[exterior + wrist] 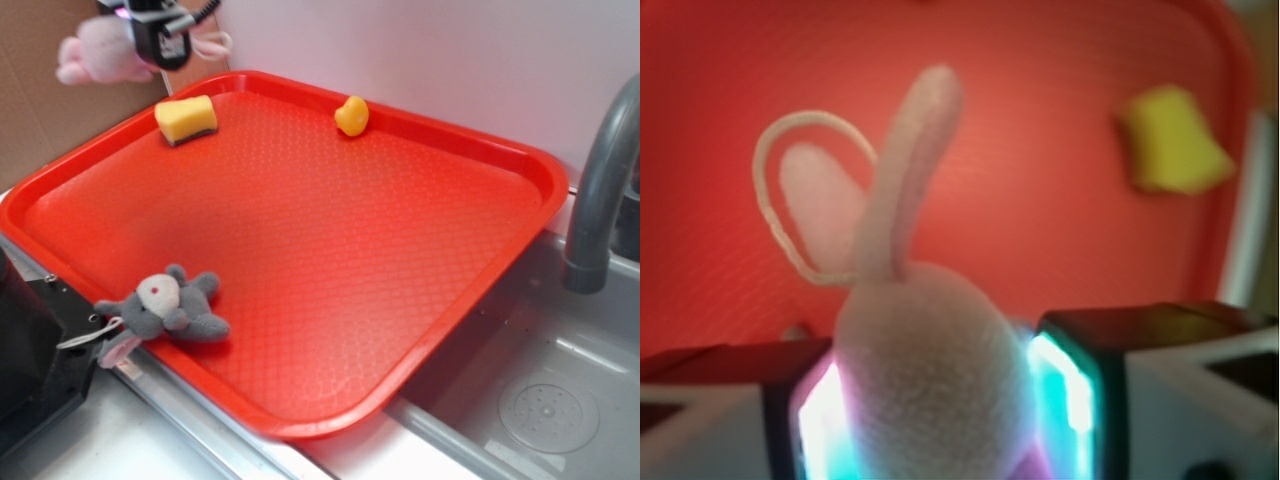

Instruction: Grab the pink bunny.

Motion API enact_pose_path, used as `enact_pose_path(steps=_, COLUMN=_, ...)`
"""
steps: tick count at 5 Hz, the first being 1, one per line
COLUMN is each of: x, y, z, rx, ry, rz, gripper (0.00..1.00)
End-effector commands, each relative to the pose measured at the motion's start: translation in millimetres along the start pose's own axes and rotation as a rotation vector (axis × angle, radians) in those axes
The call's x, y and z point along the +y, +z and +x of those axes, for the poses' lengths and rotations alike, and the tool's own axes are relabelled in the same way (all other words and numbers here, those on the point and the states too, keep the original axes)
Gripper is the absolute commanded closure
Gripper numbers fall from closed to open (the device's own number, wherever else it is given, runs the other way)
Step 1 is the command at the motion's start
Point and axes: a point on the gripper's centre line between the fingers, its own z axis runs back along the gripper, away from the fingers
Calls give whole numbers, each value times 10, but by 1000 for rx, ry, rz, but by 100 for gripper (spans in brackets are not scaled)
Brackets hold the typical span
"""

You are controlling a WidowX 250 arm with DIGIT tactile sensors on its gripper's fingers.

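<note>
Here, entries as observed:

Pink bunny [930,370]: was seen clamped between the two fingers, raised off the tray; in the exterior view it [100,50] was held aloft at the top-left corner, beyond the tray's far-left rim, in front of brown cardboard.

Bunny ears: one long ear was pointed upward in the wrist view, the other, shorter in view, was framed by the string loop.

String loop [790,190]: a thin white loop was noted hanging free beside the ears, over the red surface.

Gripper [940,400]: was found closed onto the bunny's body, both lit pads [1060,385] pressed against the plush on either side.

Gripper, exterior view [158,35]: the black body was seen only partly, cut off by the top edge.

Tray [330,260]: a red textured tray was recorded lying across the counter and the sink edge.

Sponge [186,119]: a yellow sponge was noted near the tray's far-left corner, closest to the held bunny.

Yellow toy [351,116]: a small piece was seen at the far rim; its kind could not be told.

Grey plush [168,307]: was seen lying on the near-left rim, white-faced, well apart from the bunny.

Faucet [600,190]: a grey spout was recorded at the right, over the sink.
</note>
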Motion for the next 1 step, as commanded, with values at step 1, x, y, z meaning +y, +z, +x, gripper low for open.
enact_pose_path(steps=1, x=-148, y=288, z=-228, rx=-92, ry=136, rz=72, gripper=100)
